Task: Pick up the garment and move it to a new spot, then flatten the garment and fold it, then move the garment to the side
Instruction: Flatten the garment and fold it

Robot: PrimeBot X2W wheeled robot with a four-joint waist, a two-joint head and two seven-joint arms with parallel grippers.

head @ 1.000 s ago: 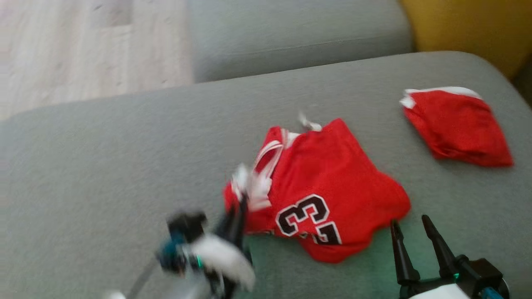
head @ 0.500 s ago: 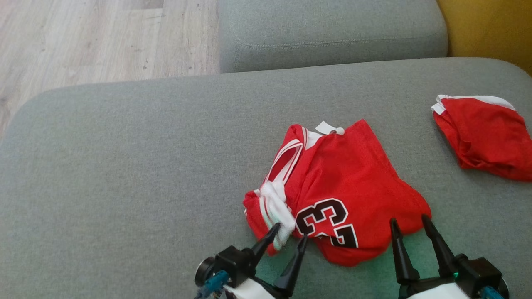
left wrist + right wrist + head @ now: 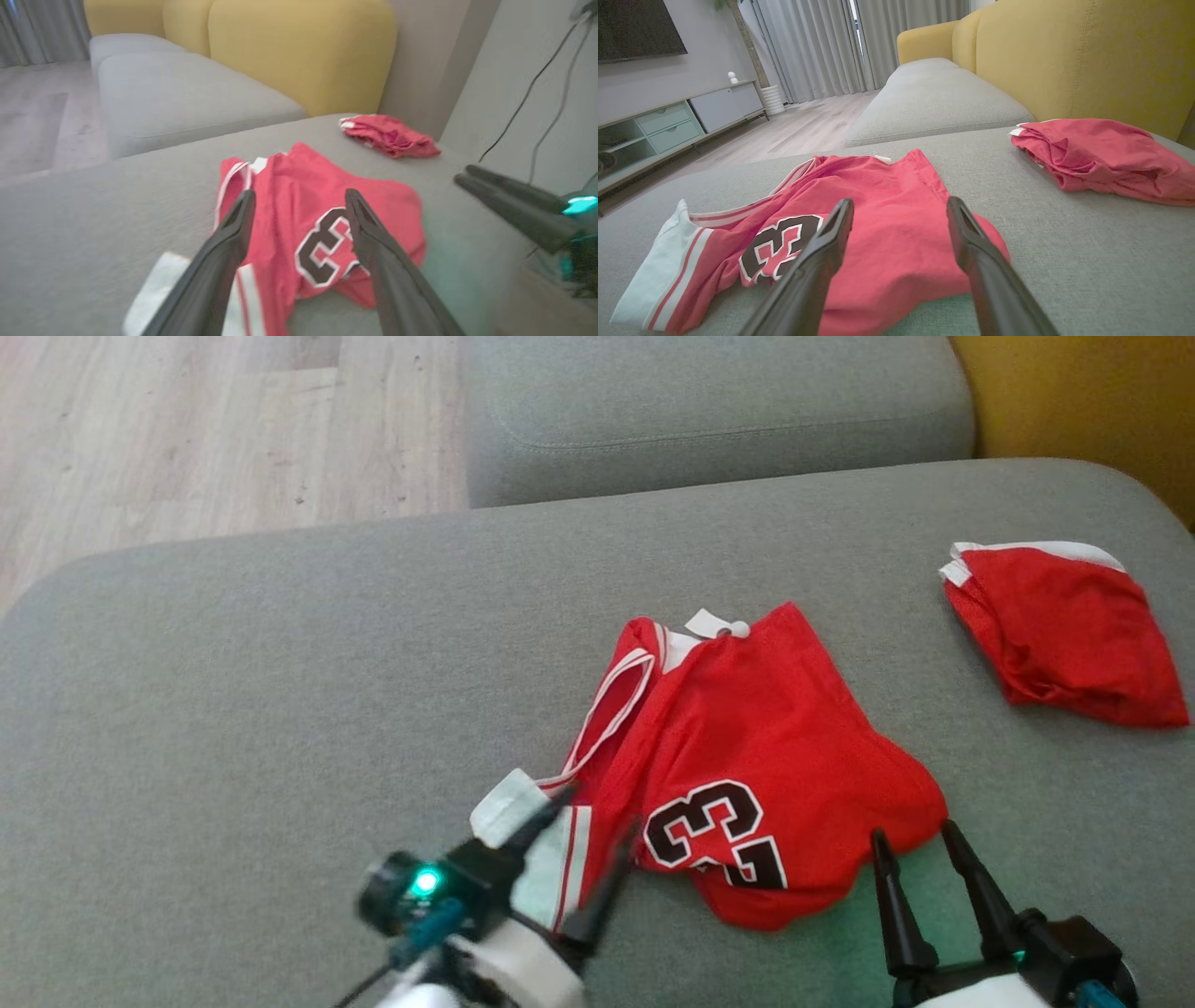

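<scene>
The garment is a red jersey with white trim and a black number, lying rumpled on the grey sofa cushion. Its white hem is spread out toward the near left. My left gripper stands open over that hem, fingers apart with nothing pinched; the left wrist view shows the garment past the open left gripper. My right gripper is open at the garment's near right edge. In the right wrist view the right gripper points over the garment.
A second red cloth lies bunched at the cushion's far right, also seen as the red cloth. Another grey cushion sits behind, with a yellow backrest to the right. Wooden floor lies beyond the left edge.
The left gripper, shut on the garment's white trim a second ago, has opened and drawn back to the near left; the white hem now lies stretched out. The camera shifted slightly.
</scene>
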